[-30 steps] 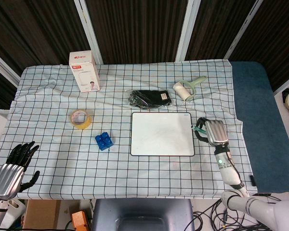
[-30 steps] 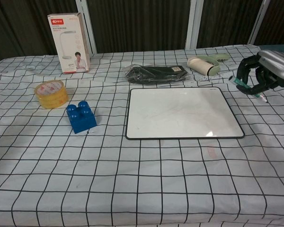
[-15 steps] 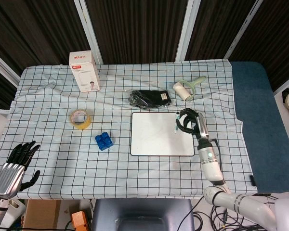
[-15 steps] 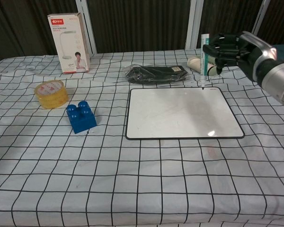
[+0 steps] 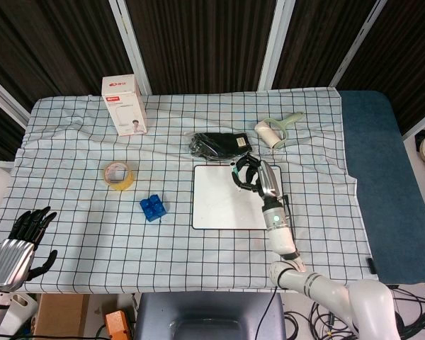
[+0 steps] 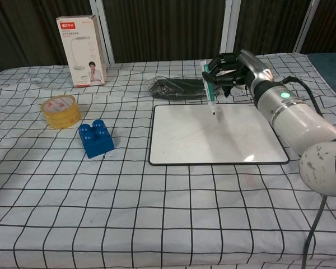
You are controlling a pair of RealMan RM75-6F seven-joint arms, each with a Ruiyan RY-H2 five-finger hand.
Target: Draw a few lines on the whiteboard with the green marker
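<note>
The whiteboard (image 5: 219, 205) (image 6: 213, 137) lies flat in the middle of the checked cloth; I see no drawn lines on it. My right hand (image 5: 253, 176) (image 6: 231, 68) grips the green marker (image 6: 209, 89), hovering over the board's far edge. The marker points down, its tip just above or touching the board's upper middle; contact cannot be told. In the head view the hand hides most of the marker. My left hand (image 5: 20, 237) hangs off the table's near left corner with fingers spread and nothing in it.
A black pouch (image 5: 219, 145) (image 6: 183, 87) lies just behind the board. A lint roller (image 5: 276, 130) is at back right, a blue brick (image 5: 153, 207) (image 6: 96, 138) and tape roll (image 5: 118, 175) (image 6: 60, 111) to the left, a white box (image 5: 124, 105) (image 6: 82, 50) at back left.
My right hand has swung left from beyond the board's right edge to over its upper middle, carrying the marker and turning it tip-down. The left hand has stayed put.
</note>
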